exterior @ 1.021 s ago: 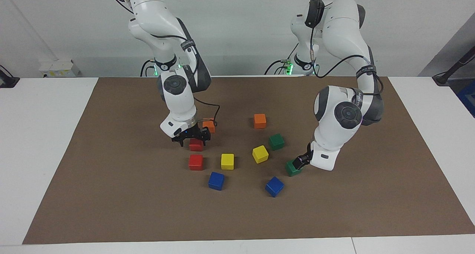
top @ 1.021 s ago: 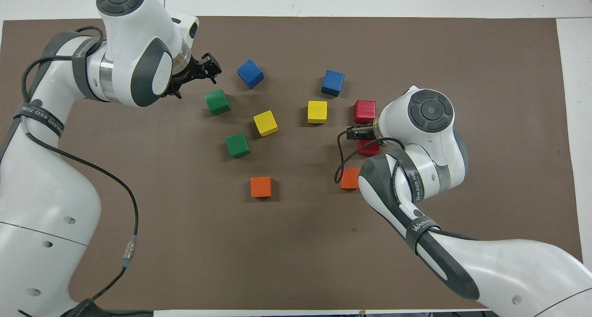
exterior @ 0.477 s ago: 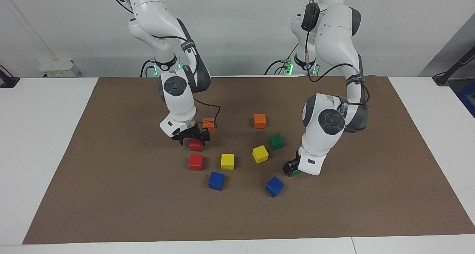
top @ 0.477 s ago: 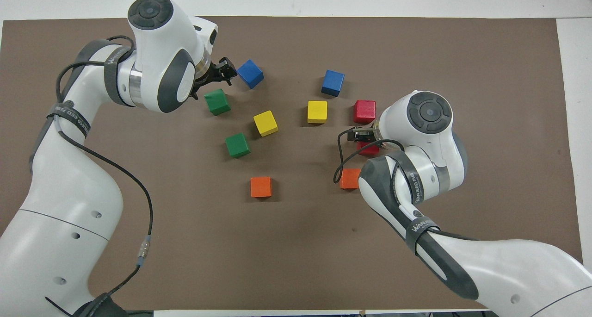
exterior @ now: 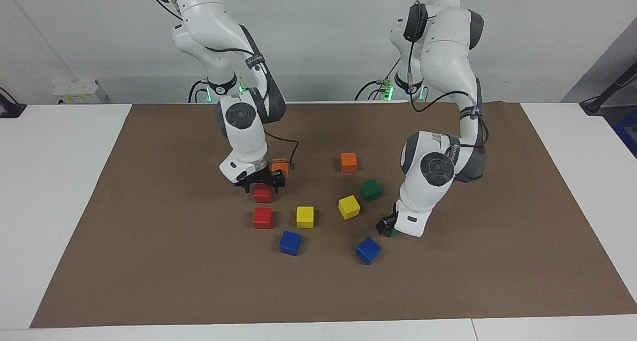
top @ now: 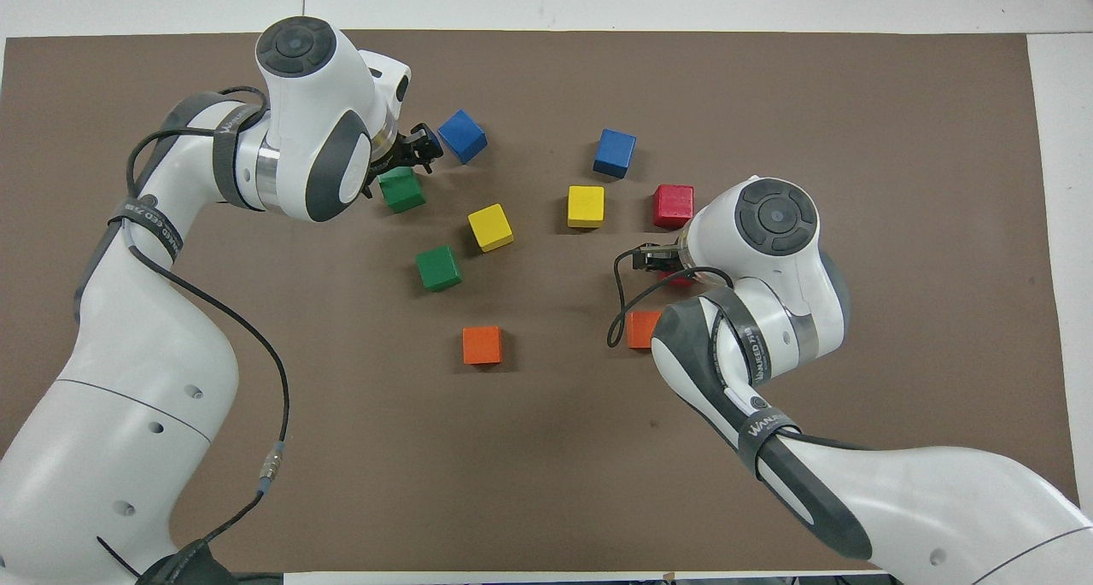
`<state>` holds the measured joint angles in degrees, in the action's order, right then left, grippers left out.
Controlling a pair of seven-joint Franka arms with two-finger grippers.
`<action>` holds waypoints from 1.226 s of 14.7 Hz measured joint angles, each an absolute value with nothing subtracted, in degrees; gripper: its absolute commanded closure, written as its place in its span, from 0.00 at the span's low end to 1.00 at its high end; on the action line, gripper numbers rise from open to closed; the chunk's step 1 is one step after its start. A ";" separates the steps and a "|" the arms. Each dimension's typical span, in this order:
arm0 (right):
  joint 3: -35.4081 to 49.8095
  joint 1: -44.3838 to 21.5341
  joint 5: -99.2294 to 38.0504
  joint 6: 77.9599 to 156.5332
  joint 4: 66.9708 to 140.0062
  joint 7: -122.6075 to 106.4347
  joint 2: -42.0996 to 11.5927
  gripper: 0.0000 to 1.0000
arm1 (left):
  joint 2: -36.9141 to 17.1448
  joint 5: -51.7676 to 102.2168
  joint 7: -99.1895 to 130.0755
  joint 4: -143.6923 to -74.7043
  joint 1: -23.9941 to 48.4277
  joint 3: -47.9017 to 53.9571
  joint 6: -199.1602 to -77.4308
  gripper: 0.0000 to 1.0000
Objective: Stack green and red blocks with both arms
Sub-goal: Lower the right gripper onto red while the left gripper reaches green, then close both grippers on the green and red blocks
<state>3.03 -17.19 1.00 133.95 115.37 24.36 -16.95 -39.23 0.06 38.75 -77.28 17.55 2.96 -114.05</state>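
Hovering low over a red block, the right gripper spreads its fingers; the left gripper, also open, crowds a green block mid-mat. A second red block and green block sit loose among the other cubes.

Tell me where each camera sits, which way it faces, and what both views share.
Facing view: high across the table, looking at the robots; both arms show whole but for the right one's elbow, left gripper and right gripper low over the blocks.
Overhead view: above the robots' end, looking down; arms enter from the bottom.
Shared: brown mat, ten coloured blocks, half a turn apart.
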 measured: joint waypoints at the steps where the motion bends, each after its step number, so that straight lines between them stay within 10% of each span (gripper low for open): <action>1: 3.04 -17.19 1.00 133.95 115.40 24.36 -16.95 0.00 | -39.17 0.06 38.75 -77.95 17.63 2.96 -114.70 0.00; 13: 3.04 -17.19 1.00 134.33 115.78 24.36 -17.17 0.01 | -38.93 0.05 38.75 -80.90 17.84 2.98 -118.43 0.00; 18: 2.87 -16.97 0.99 134.46 115.80 24.38 -17.21 0.57 | -38.85 0.05 38.75 -81.04 17.84 2.98 -118.55 0.06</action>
<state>2.87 -16.97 0.99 134.46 115.80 24.38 -17.21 -38.85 0.05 38.75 -81.04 17.84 2.98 -118.55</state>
